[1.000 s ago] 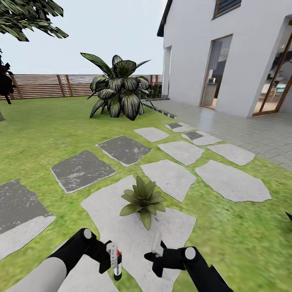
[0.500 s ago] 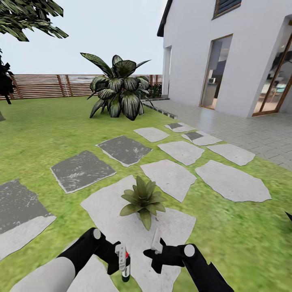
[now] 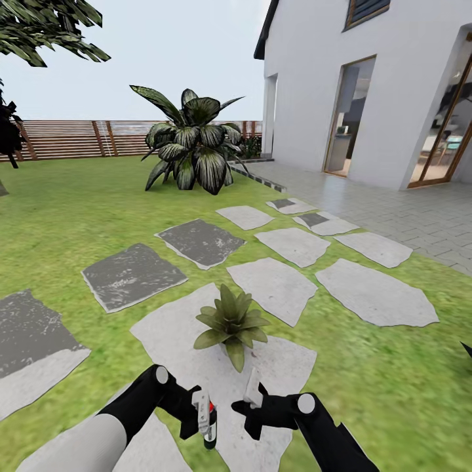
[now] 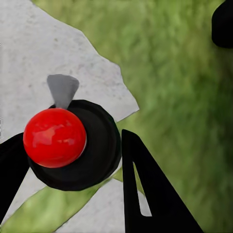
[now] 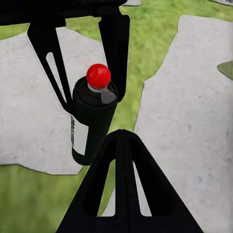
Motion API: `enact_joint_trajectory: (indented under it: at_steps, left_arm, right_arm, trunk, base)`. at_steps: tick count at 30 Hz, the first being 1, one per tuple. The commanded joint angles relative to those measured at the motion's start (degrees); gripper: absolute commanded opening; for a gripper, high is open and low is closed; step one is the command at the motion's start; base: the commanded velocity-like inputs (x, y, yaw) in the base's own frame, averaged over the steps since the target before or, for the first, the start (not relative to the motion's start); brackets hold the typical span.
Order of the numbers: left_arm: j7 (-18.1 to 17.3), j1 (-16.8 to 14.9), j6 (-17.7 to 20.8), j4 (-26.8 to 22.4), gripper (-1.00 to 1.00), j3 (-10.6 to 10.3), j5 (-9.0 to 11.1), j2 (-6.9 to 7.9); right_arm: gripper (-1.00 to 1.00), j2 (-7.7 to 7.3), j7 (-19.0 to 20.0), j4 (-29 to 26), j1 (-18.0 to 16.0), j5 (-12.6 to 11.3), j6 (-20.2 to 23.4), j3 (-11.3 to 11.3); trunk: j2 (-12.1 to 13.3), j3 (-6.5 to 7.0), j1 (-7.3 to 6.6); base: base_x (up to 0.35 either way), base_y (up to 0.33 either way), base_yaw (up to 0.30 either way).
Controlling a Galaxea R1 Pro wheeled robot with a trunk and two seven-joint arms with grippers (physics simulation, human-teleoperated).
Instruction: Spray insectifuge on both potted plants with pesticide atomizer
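Your left claw [image 3: 204, 412] has its two fingers pressed on either side of the spray bottle [image 3: 210, 427], holding it upright, red top up, above the edge of a pale stepping stone [image 3: 196, 354] and the grass [image 3: 367, 393]. In the right wrist view the bottle [image 5: 92, 121] sits between those dark fingers [image 5: 116, 43]. Your right claw [image 3: 252, 393] hangs just beside it with its fingers brought together, gripping nothing. Just ahead of both claws, the small potted plant [image 3: 231, 321] sits on the same stone. Far behind stand a striped shrub [image 3: 190, 147] and a wooden fence [image 3: 72, 139].
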Motion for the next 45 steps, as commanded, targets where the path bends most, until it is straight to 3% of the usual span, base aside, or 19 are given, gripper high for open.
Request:
enact_joint_trajectory:
  at_steps: [1, 13, 36, 45]
  left_arm:
    - [-0.06, -0.02, -0.34, -0.08, -1.00, 0.05, -0.36, -0.01]
    - [0.16, -0.01, -0.71, -0.10, -1.00, 0.11, -0.18, -0.06]
    - [0.11, -0.02, -0.55, -1.65, -1.00, 0.28, 0.31, -2.93]
    - [-0.07, 0.07, -0.56, -1.69, -1.00, 0.28, 0.28, -3.27]
  right_arm:
    - [-1.00, 0.02, 0.08, -0.06, -0.02, 0.56, -0.48, -0.07]
    - [-1.00, 0.11, 0.08, -1.13, -0.02, 0.51, -0.47, -0.07]
    - [-1.00, 0.11, 0.08, -1.14, -0.02, 0.51, -0.48, -0.07]
    - [-1.00, 0.11, 0.08, -1.14, -0.02, 0.51, -0.48, -0.07]
  trunk:
    - [-0.02, -0.05, -0.01]
    - [-0.02, -0.05, -0.01]
    - [-0.02, -0.05, -0.01]
    - [-0.02, -0.05, -0.01]
  base:
    - [0.000, 0.000, 0.000]
    - [0.000, 0.000, 0.000]
    - [0.000, 0.000, 0.000]
    - [0.000, 0.000, 0.000]
